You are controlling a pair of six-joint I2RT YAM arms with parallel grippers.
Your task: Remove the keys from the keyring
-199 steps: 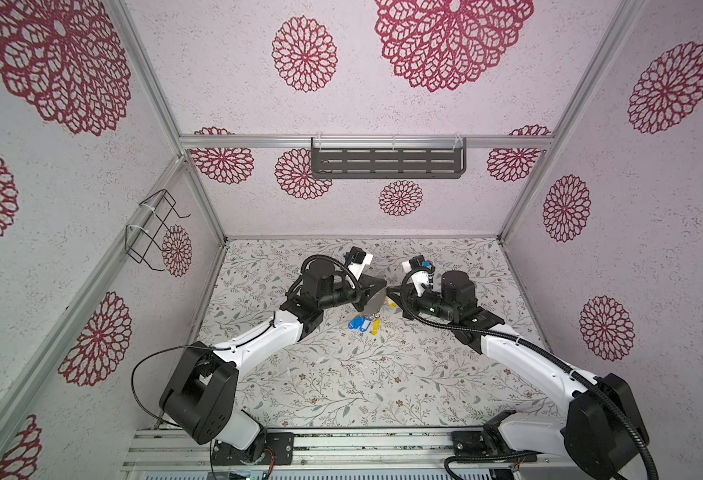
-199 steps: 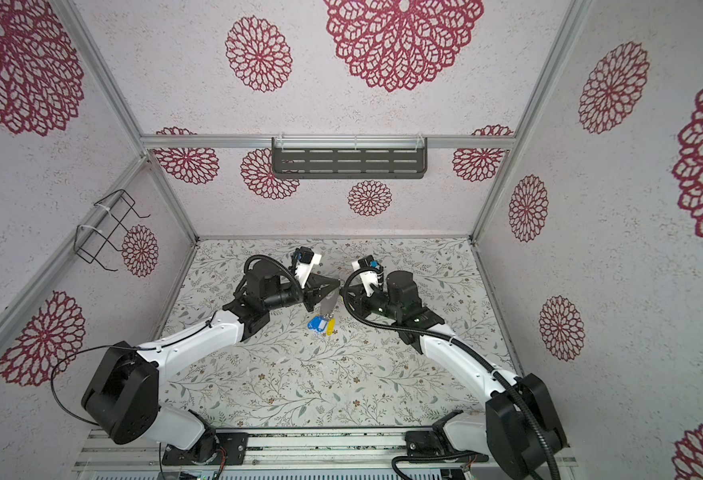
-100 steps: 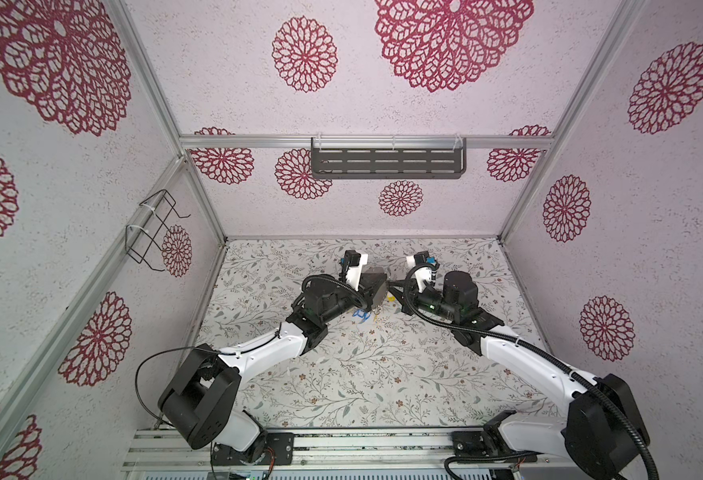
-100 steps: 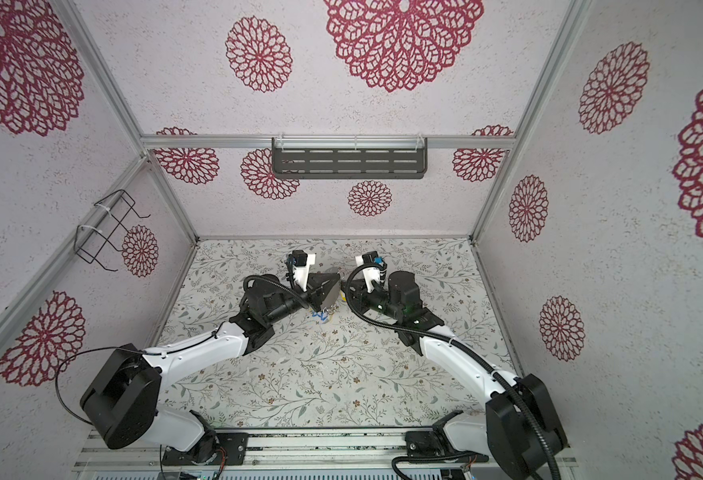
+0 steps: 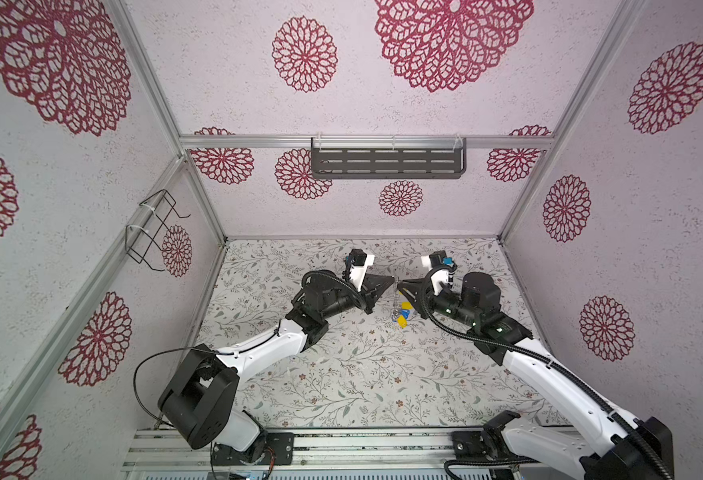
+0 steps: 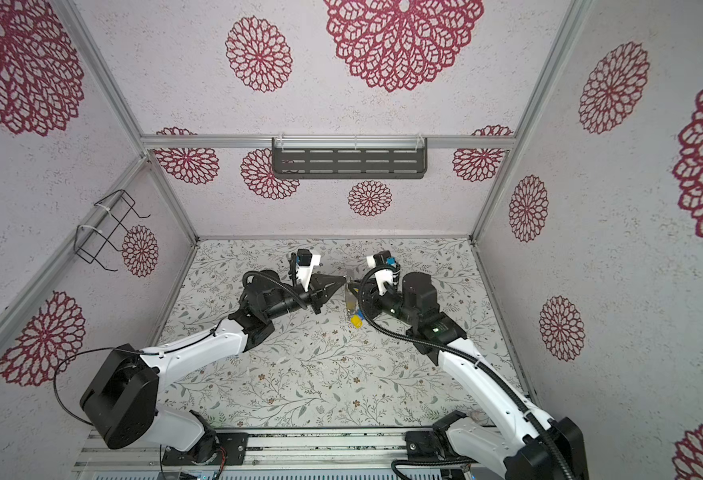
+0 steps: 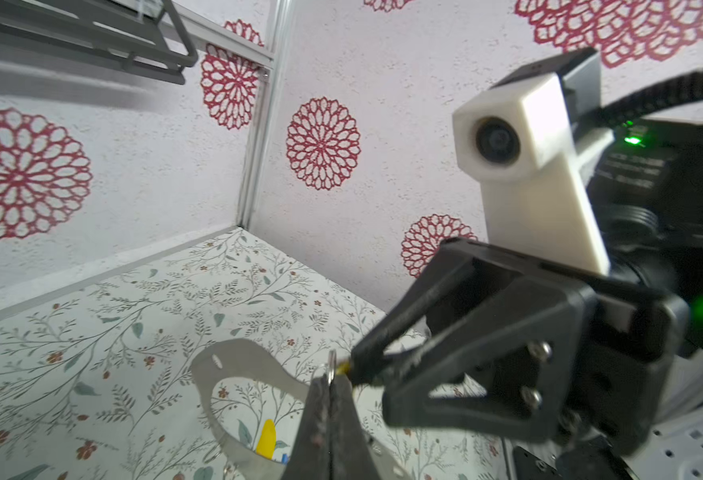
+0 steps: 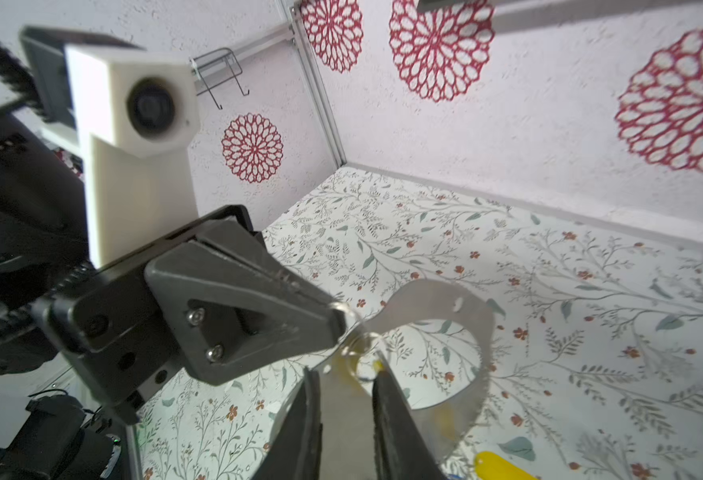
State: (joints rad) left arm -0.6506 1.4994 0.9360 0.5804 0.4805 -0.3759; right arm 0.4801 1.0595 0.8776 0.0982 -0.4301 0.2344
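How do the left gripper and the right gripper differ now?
The left gripper has its fingers pressed together on the keyring; the right gripper has them apart. A bit of yellow shows at the right gripper's tip, close to the left gripper's. Both are black, meeting tip to tip at the keyring.

Left jaws together, right jaws slightly apart

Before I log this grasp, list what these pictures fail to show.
Right gripper, right wrist view: fingers still apart, so no telling whether it will grip anything.
Keys, both top views: too small to count.
Keyring, left wrist view: part hidden behind the left gripper and cut by the picture's edge.
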